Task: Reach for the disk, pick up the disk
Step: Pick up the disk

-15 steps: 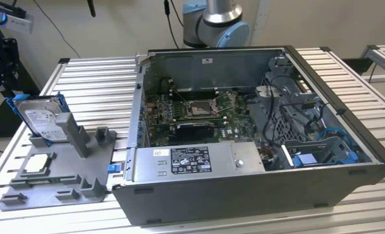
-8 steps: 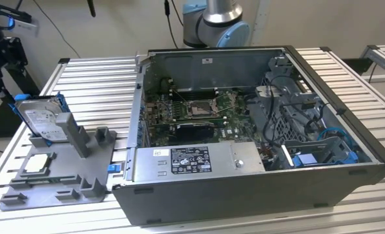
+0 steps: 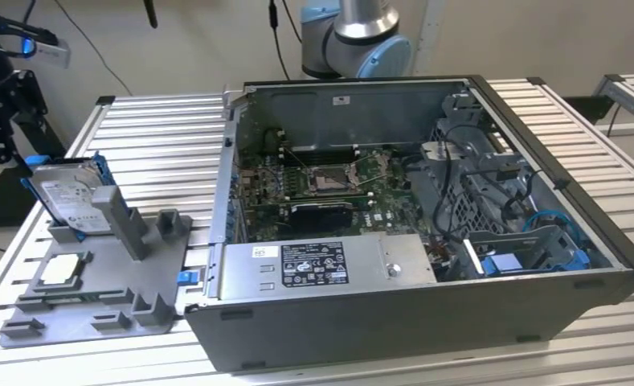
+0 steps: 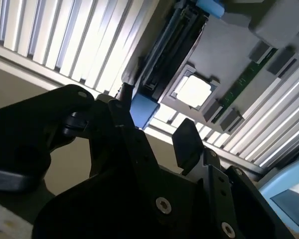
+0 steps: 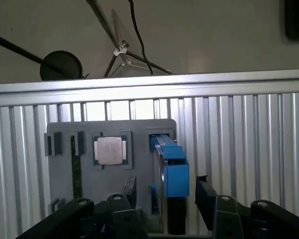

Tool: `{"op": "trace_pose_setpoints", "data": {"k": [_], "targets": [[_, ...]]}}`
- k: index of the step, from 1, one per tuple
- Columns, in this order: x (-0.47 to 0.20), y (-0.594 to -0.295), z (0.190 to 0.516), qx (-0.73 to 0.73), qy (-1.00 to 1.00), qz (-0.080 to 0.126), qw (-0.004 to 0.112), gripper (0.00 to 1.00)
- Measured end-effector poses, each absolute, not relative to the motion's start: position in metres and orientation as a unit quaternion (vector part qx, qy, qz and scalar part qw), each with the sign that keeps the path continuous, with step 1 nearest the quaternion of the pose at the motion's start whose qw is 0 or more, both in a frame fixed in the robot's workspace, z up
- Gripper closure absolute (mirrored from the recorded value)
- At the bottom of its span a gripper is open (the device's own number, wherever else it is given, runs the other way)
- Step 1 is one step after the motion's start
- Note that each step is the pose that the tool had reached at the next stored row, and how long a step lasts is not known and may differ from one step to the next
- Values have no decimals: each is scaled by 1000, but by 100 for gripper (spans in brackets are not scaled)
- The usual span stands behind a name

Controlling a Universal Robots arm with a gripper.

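Disk (image 3: 68,197) standing on edge in the gray holder (image 3: 92,314), on the table (image 3: 156,137) at the exterior view's left, beside the open computer case (image 3: 402,305), tool (image 5: 167,196) spread wide in the first wrist view, fingers (image 5: 205,191) flanking the disk's blue end

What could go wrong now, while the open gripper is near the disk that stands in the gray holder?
1. The disk stands on its edge in the gray holder. If the open gripper closes off-centre, the disk may tilt or jam in its slot.
2. The square chip lies close beside the disk, so a finger coming down might strike it or the holder.
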State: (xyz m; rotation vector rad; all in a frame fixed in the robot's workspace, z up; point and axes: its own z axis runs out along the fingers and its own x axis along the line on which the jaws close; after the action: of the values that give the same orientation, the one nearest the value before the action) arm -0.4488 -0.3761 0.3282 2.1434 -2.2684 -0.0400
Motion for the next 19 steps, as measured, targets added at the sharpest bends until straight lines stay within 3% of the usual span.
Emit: {"op": "trace_pose_setpoints", "data": {"k": [19], "targets": [[-449,-372,294,694,-720,-12,10,0]]}}
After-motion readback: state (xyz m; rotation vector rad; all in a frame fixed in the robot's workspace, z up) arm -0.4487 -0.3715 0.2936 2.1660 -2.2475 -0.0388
